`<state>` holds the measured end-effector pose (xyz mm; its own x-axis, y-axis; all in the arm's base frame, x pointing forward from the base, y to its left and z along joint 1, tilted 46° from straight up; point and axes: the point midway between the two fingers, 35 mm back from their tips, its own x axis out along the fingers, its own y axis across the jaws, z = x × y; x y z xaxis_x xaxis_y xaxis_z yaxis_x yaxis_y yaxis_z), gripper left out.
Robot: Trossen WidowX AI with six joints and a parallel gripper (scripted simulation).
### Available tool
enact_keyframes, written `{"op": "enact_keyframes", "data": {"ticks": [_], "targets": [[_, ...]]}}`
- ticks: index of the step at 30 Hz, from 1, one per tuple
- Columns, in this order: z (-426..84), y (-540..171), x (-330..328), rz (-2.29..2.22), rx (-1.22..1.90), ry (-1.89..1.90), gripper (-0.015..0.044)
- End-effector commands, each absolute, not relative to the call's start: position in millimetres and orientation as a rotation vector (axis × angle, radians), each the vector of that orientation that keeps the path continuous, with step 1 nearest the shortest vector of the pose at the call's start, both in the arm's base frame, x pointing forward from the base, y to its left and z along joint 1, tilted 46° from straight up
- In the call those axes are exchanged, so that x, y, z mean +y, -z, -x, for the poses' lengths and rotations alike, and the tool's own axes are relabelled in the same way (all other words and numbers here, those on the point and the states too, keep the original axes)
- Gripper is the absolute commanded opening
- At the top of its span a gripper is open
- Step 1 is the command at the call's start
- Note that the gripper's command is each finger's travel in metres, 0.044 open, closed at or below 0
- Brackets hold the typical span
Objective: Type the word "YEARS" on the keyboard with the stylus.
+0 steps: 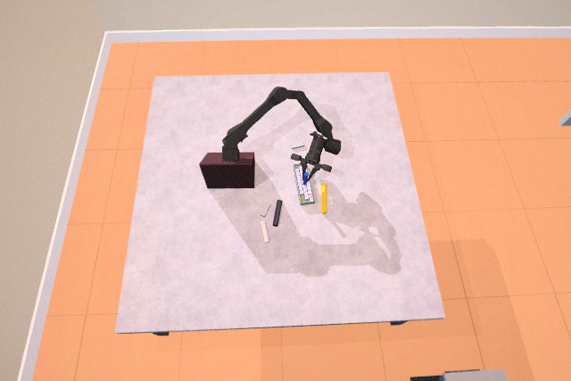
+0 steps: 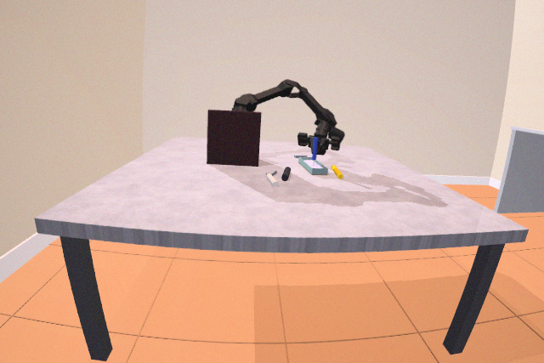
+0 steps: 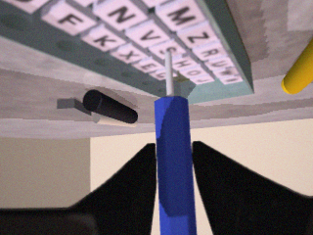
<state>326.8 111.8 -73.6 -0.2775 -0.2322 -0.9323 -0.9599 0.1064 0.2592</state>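
The blue stylus (image 1: pixel 305 177) (image 2: pixel 314 148) (image 3: pixel 174 196) stands nearly upright, its thin light tip pointing down. My gripper (image 1: pixel 305 179) (image 3: pixel 173 150) is shut on its blue body, one black finger on each side. The teal keyboard (image 1: pixel 307 203) (image 2: pixel 320 172) (image 3: pixel 215 91) lies below with rows of white lettered keys. In the wrist view the tip ends at the S key (image 3: pixel 166 49), between the V and H keys. Whether that key is pressed down cannot be told. The Y key and the A key cannot be made out.
A yellow cylinder (image 1: pixel 324 199) (image 2: pixel 337 172) (image 3: pixel 298 72) lies right of the keyboard. A black cylinder (image 1: pixel 277 212) (image 2: pixel 286 173) (image 3: pixel 114 108) and a cream block (image 1: pixel 265 231) (image 2: pixel 272 179) lie to its left front. A small pale piece (image 1: pixel 297 146) lies behind it. The arm stands on a dark box (image 1: pixel 230 176) (image 2: pixel 234 138).
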Motion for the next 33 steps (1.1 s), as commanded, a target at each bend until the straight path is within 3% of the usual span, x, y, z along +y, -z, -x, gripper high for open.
{"op": "enact_keyframes", "data": {"ticks": [1, 33], "targets": [[-326.8, 75.4, 114.2, 1.185, 1.632, -1.222, 0.0081], [-331.2, 50.9, 88.8, 1.18, 1.628, -1.214, 0.0081]]}}
